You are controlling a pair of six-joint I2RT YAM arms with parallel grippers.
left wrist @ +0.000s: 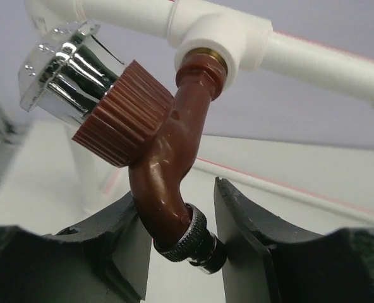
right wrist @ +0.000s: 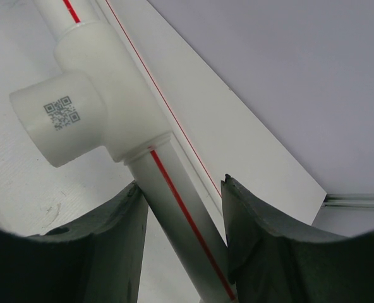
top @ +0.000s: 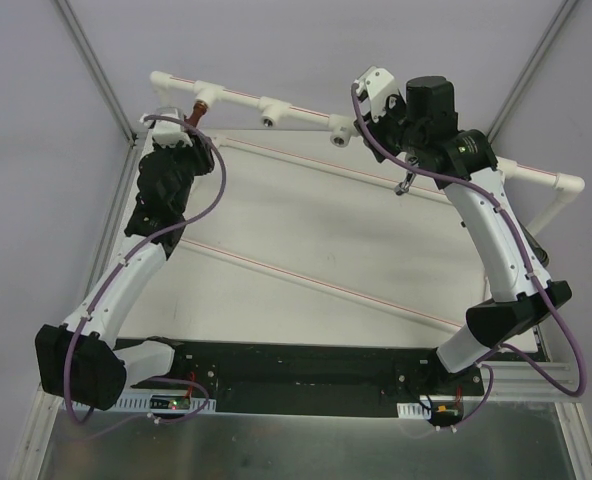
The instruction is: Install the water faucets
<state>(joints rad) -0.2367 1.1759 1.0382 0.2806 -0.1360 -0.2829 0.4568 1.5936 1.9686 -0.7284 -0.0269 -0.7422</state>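
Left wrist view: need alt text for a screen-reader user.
A reddish-brown faucet meets the brass-ringed socket of a white tee fitting overhead, with its black knurled spout tip between the two dark fingers of the left end effector. Its ribbed brown collar and chrome handle stick out toward the picture's left.

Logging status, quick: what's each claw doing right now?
Left claw: closed on the reddish-brown faucet.
Right claw: straddles the white pipe; grip cannot be told.

One camera looks down from behind my bases over the whole surface (top: 306,230). Both wrist cameras peer close past my jaws at its far-edge pipe (top: 236,95).
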